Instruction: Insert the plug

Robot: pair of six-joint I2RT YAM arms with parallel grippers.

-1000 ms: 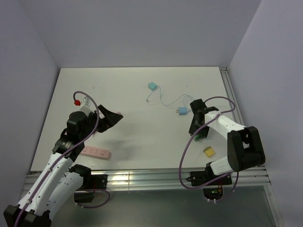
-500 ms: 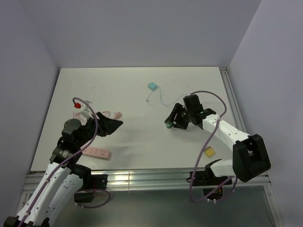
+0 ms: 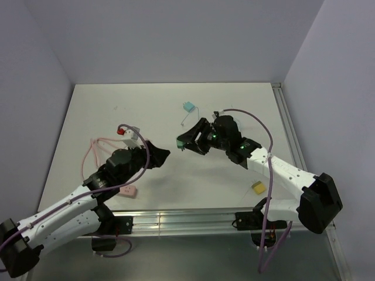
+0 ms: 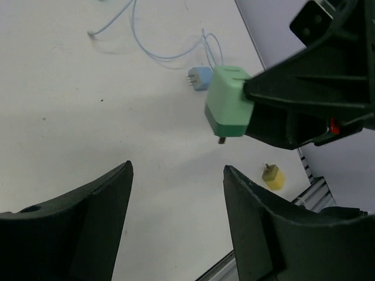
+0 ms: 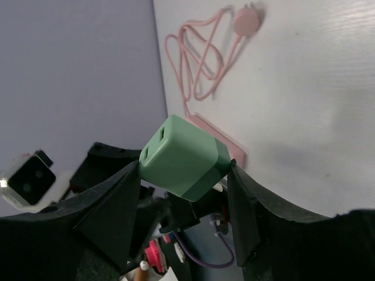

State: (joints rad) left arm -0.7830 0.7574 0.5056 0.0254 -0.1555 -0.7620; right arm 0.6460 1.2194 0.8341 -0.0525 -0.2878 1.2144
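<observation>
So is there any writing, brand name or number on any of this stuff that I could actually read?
No text can be read in any view.
green charger cube: the faces that show are plain, with no print.
pink power strip: too small to tell any marking.
yellow plug and blue plug: too small and blurred to tell any marking.

**A:** what's the black right gripper (image 5: 184, 170) got in this shot?

**B:** a mint-green plastic cube plug (image 5: 181, 153), pinched between both fingers. Behind it there's a looped pink cable (image 5: 196, 64) and a pink power strip (image 5: 232, 151) on the white tabletop (image 5: 316, 105).
</observation>
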